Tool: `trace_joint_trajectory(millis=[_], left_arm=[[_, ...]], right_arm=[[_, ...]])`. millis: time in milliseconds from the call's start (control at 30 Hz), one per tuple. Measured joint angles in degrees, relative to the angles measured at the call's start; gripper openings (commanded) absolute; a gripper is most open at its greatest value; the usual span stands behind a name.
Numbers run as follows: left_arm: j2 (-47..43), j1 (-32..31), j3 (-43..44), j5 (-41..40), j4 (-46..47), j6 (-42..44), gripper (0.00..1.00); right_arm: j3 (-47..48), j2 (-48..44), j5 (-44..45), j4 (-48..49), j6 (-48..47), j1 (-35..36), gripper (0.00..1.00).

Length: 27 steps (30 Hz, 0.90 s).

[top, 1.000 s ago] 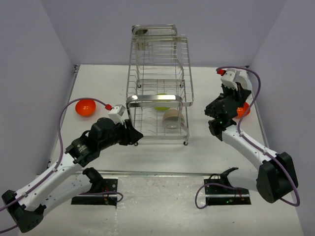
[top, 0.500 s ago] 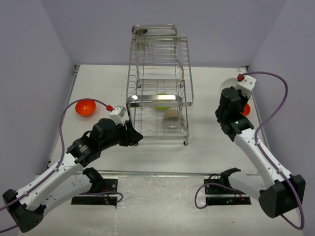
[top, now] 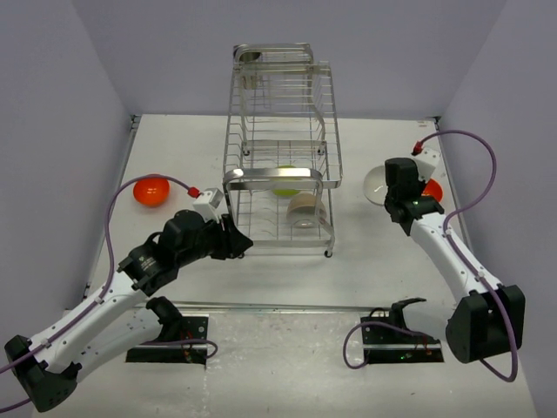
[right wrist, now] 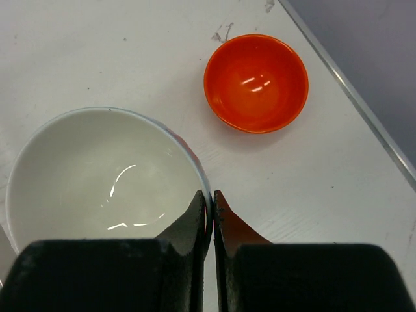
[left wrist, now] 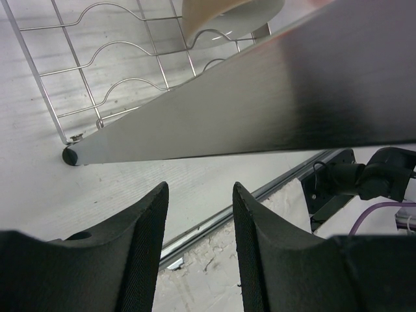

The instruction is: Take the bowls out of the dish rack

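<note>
The dish rack [top: 280,148] of chrome wire stands mid-table; its lower tier holds a lime-green bowl [top: 285,179] and a beige bowl [top: 304,210]. My right gripper [top: 389,188] is shut on the rim of a white bowl [top: 375,183], right of the rack. In the right wrist view the jaws [right wrist: 213,195] pinch the white bowl's [right wrist: 97,175] rim, with an orange bowl [right wrist: 256,82] on the table just beyond. My left gripper [top: 241,244] is open at the rack's front left corner, holding nothing. The left wrist view shows its fingers [left wrist: 153,221] below the rack's metal rim [left wrist: 260,97] and the beige bowl [left wrist: 227,16].
A second orange bowl [top: 150,190] sits on the table at far left. The orange bowl [top: 432,192] on the right lies close to the table's right edge, partly behind my right arm. Grey walls close in three sides. The rack's foot [left wrist: 70,156] rests on the table.
My right arm has turned its wrist and carried the white bowl down and leftwards, beside the right orange bowl. The left arm has hardly moved.
</note>
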Motion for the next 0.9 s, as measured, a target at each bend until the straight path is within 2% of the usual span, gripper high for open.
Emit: trace_joint_trajectory(millis=[233,500,900], left_arm=[[0.1,0.0,-0.2,0.0,0.2,0.0,0.46],[0.5,0.0,-0.2,0.0,0.2,0.0,0.46],[0.5,0.0,-0.2,0.0,0.0,0.1,0.46]], right_arm=[[0.2,3.7,-9.0,-0.1,0.9,-5.4,0.00],[4.0,11.9,-16.1,-0.9,1.6,-9.8,0.00],[12.2,24.3,-21.9,-3.1,1.3,-15.3,0.00]])
